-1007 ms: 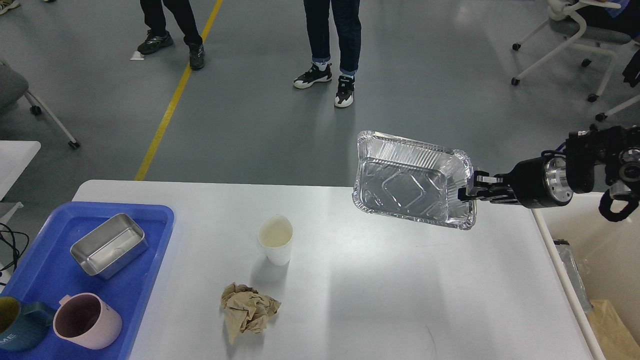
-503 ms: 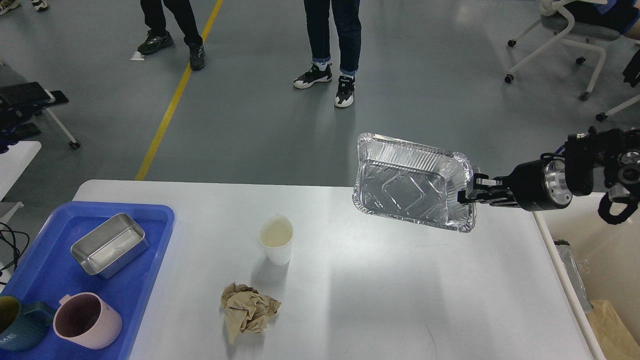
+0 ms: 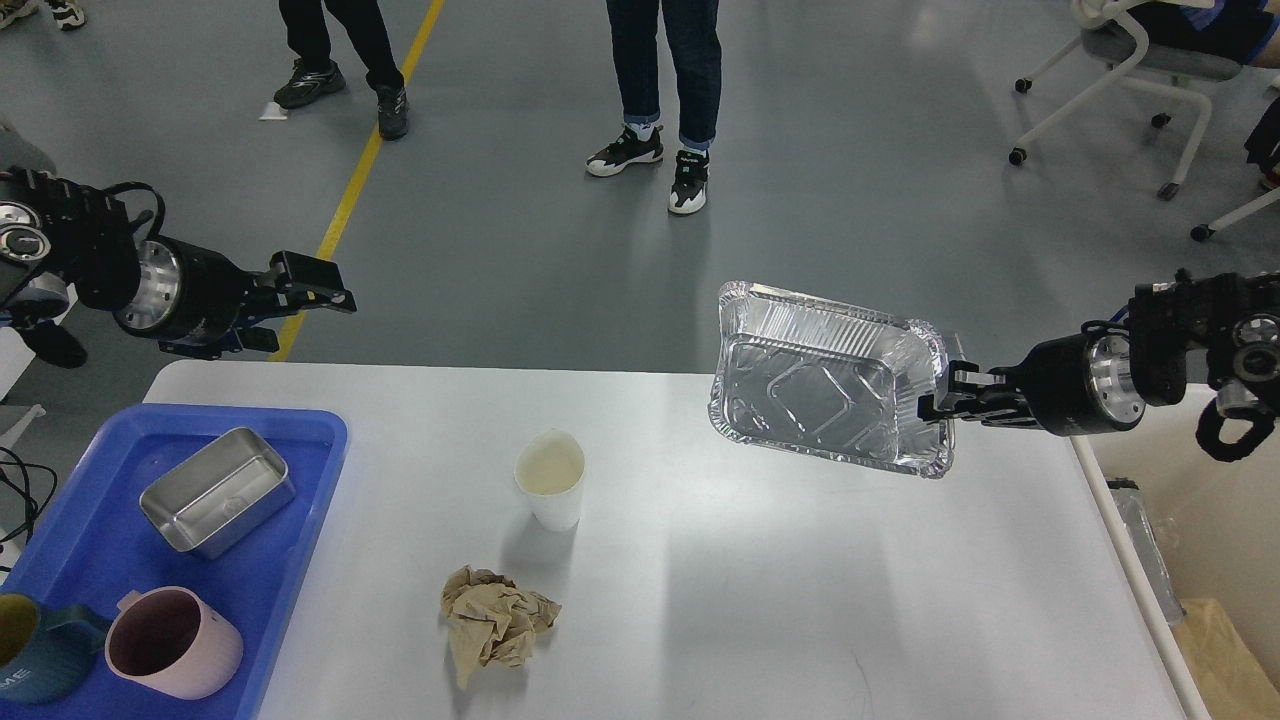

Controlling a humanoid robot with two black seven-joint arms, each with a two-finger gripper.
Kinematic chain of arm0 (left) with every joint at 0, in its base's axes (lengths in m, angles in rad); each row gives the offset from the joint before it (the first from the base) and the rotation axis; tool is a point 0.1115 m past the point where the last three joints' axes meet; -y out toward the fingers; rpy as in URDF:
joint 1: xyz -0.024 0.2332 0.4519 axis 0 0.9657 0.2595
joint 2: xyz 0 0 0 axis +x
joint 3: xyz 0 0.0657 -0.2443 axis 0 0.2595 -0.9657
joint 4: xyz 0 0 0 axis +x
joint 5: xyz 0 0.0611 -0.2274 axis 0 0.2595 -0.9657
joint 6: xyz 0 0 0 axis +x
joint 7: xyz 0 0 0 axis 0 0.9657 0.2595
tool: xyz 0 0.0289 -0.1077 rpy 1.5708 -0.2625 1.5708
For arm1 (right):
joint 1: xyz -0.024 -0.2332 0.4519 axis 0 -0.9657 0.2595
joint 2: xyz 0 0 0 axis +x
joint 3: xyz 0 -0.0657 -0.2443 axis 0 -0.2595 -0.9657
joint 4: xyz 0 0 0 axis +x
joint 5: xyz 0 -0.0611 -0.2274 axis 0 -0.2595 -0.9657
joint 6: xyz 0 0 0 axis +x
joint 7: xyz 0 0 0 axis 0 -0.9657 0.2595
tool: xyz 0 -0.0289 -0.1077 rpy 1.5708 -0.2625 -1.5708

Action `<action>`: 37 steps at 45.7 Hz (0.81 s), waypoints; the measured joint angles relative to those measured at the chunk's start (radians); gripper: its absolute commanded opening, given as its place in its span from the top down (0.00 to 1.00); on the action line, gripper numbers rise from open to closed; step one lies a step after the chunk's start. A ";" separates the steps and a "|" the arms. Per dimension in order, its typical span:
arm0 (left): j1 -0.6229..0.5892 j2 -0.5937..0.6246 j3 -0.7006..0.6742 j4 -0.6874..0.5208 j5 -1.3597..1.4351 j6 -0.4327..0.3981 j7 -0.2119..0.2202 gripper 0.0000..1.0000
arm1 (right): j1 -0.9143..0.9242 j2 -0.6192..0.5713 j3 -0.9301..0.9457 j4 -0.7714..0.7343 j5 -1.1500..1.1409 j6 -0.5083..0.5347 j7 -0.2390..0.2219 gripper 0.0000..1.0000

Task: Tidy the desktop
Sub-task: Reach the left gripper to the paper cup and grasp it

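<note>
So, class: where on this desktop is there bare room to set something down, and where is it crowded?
The desktop is bare across its right half, from the paper cup and crumpled brown paper to the right edge. A narrower strip lies between the blue tray and the cup. The tray is crowded: metal tin, pink mug, teal mug.

The left end effector (image 3: 335, 288) has entered, hovering beyond the desktop (image 3: 760, 580).

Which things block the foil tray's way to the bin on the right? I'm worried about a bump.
Nothing visible does. The right gripper holds the foil tray in the air above the desktop, near its right edge; the bin lies just beyond.
</note>
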 measured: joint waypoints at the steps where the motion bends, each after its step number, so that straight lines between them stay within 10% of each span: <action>1: -0.002 -0.011 0.001 0.003 -0.007 -0.011 0.018 0.01 | 0.000 0.000 0.000 0.000 0.000 0.000 0.000 1.00; 10: -0.007 -0.067 0.002 0.019 -0.090 -0.052 0.118 0.00 | -0.002 0.001 0.000 0.000 0.000 -0.001 0.000 1.00; 37: 0.011 -0.351 0.101 0.212 -0.097 -0.054 0.136 0.00 | -0.016 -0.003 -0.002 -0.002 -0.003 -0.002 0.000 1.00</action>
